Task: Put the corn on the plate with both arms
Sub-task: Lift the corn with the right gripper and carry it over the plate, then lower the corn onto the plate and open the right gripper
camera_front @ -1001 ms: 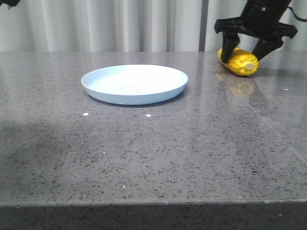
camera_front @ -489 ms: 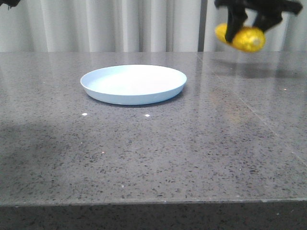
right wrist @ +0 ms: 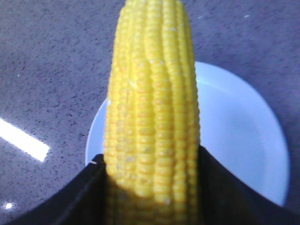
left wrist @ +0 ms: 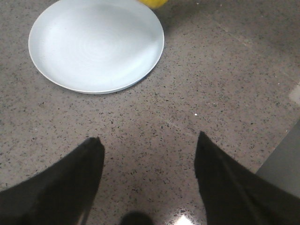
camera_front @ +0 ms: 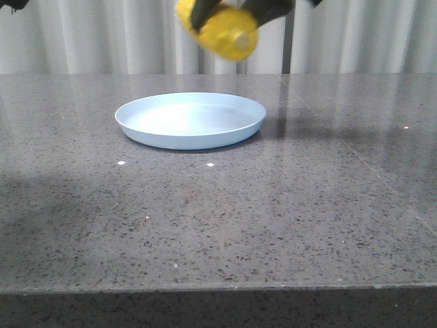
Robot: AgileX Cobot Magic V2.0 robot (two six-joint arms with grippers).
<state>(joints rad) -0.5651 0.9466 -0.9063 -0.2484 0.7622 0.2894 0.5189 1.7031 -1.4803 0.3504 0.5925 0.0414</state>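
Note:
The yellow corn [camera_front: 220, 29] hangs in the air above the far right part of the pale blue plate [camera_front: 136, 123], its pale stub end facing the camera. My right gripper [camera_front: 232, 10] is shut on it, mostly cut off at the top edge. In the right wrist view the corn [right wrist: 152, 117] runs between the two black fingers, with the plate [right wrist: 243, 140] below it. My left gripper [left wrist: 147, 145] is open and empty over bare table, apart from the plate [left wrist: 65, 70]. A sliver of corn [left wrist: 152, 2] shows at that view's edge.
The grey speckled table [camera_front: 273, 219] stretches around the plate. A white curtain [camera_front: 102, 34] hangs behind it. The table's edge shows beside the left gripper [left wrist: 281, 159].
The right gripper has lifted the corn off the far right of the table and carried it left, to above the plate's far right rim. The plate has not moved.

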